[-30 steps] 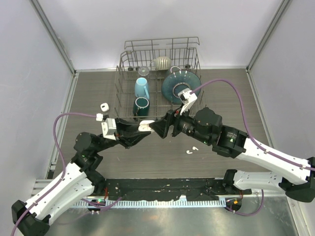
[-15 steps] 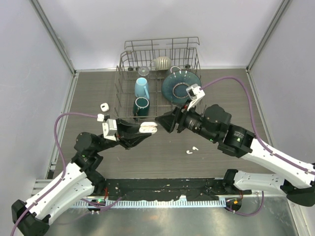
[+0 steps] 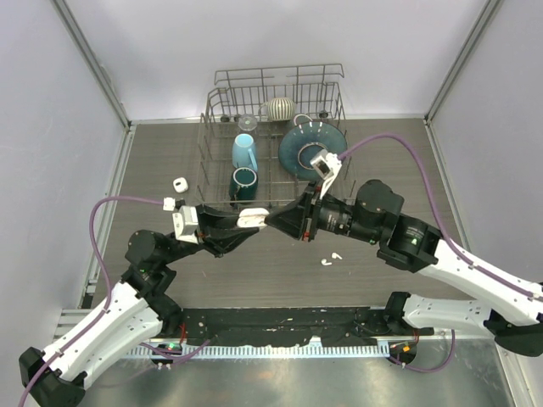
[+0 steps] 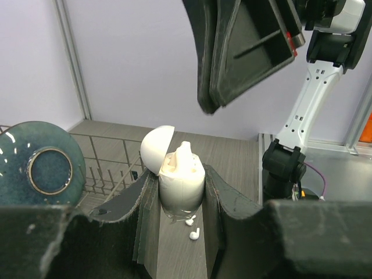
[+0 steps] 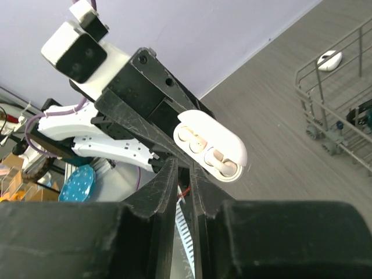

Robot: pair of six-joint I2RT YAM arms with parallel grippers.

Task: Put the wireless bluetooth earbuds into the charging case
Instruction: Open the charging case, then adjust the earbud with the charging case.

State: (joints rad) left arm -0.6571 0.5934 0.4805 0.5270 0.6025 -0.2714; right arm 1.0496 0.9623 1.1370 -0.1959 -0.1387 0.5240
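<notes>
Left hand (image 4: 180,187) grips charging case (image 4: 181,180); two earbuds (image 4: 194,233) nearby.

From my seat both arms match. The left arm (image 3: 110,318) and right arm (image 3: 475,275) have white shells on the long links and round black housings at the joints. A purple cable (image 3: 96,233) loops off each one. Each wrist has a small white camera block (image 3: 181,223). The fingers (image 4: 145,215) are matte black, wedge-shaped and scuffed. One edge of the right-hand pair seems to carry a small red mark (image 4: 289,39), though it's blurred.
</notes>
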